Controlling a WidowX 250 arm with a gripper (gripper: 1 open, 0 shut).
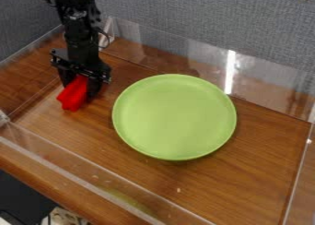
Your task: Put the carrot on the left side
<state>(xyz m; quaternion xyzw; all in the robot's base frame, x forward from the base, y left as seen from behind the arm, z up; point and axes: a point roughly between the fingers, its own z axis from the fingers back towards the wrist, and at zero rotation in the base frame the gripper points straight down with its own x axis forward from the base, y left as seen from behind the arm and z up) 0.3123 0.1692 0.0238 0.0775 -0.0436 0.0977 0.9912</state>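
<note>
A dark brown wooden tabletop (234,187) is seen across most of the frame; it is enclosed by low clear plastic walls (252,70); a grey fabric wall (209,12) fills the upper part; light is reflected off the clear panels.

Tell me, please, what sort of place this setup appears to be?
Probably a lab test bench: a wooden table fenced by clear plastic walls, a grey fabric panel behind, and a robot arm working inside.
</note>
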